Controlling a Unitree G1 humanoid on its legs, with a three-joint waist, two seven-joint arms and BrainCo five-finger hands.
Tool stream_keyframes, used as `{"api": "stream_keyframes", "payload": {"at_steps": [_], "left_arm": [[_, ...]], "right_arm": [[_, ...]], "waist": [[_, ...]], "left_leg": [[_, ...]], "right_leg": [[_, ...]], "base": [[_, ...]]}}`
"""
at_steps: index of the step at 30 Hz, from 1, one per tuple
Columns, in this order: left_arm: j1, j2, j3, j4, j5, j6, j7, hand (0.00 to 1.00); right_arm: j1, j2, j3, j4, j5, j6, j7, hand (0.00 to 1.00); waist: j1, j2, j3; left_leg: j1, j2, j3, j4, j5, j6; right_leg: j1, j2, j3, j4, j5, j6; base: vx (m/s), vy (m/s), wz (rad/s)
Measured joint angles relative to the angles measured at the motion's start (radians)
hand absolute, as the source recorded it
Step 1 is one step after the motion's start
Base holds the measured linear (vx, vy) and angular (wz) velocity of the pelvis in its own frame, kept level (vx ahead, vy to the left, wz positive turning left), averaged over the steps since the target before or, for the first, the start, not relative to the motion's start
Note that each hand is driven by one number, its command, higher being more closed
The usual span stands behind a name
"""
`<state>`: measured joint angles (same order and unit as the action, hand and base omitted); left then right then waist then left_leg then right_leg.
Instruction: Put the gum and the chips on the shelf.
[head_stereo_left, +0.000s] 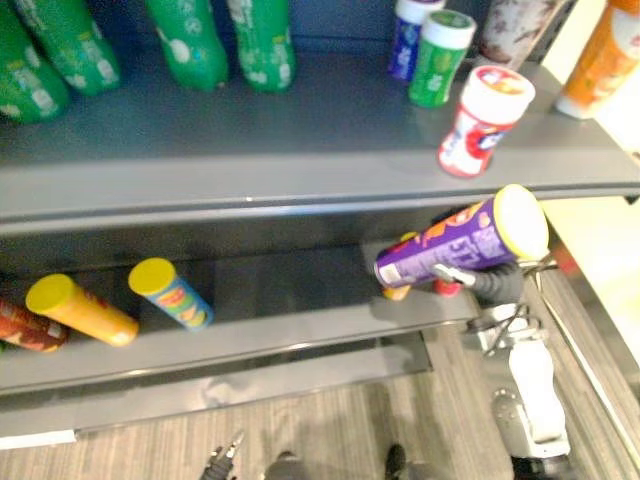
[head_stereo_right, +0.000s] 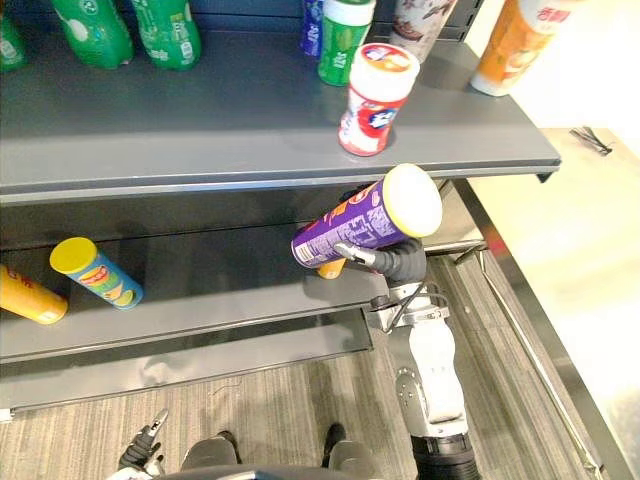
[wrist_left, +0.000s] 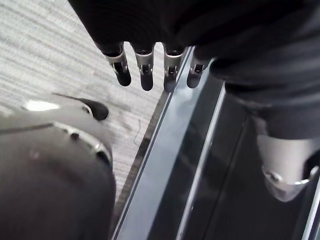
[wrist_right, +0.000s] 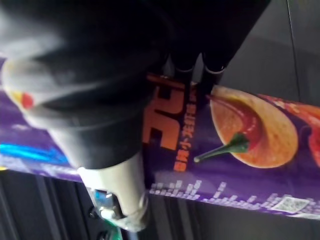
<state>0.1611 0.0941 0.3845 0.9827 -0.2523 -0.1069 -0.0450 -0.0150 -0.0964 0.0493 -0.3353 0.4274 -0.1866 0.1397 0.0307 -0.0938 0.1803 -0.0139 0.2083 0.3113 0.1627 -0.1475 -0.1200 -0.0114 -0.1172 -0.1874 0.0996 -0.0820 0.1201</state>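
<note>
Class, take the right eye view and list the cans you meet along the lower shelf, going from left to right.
In order: yellow can → blue can with a yellow lid → purple chips can, lying sideways in the grip of the right hand.

Behind the purple chips can (head_stereo_left: 455, 250), an orange thing (head_stereo_left: 397, 292) lies mostly hidden (what it is, unclear); the picture's upper edge crops the green bottles (head_stereo_left: 190, 40).
</note>
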Motion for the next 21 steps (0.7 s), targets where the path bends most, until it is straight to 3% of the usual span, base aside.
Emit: {"api": "stream_keyframes", "payload": {"at_steps": [4,8,21], "left_arm": [[0.004,-0.01,-0.006,0.004,0.033,0.001,-0.001,0.0],[0.022,-0.008,-0.011,0.005,0.04,0.001,-0.001,0.0],[0.021,-0.002,-0.045,0.018,0.117,0.001,0.003,0.0]], "right_arm": [[0.036,0.001,-0.017,-0.011,0.013,0.002,-0.002,1.0],[0.066,0.029,-0.013,-0.011,0.013,0.003,0.004,1.0],[0.08,0.023,0.024,0.011,0.013,0.012,0.022,1.0]], "waist": [[0.001,0.0,-0.003],[-0.001,-0.002,-0.033],[-0.002,0.001,-0.064]], "left_leg": [[0.035,-0.004,-0.023,-0.121,0.083,-0.017],[0.057,-0.013,-0.019,-0.199,0.129,-0.016],[0.067,-0.045,-0.026,-0.257,0.174,0.0]], "right_leg": [[0.015,0.024,-0.027,-0.034,0.013,-0.021],[0.017,0.029,-0.023,-0.055,0.025,-0.03],[0.016,0.013,-0.023,-0.097,0.063,-0.021]], "base": [[-0.06,-0.094,0.2],[-0.06,-0.024,0.02],[-0.01,0.004,0.01]]}}
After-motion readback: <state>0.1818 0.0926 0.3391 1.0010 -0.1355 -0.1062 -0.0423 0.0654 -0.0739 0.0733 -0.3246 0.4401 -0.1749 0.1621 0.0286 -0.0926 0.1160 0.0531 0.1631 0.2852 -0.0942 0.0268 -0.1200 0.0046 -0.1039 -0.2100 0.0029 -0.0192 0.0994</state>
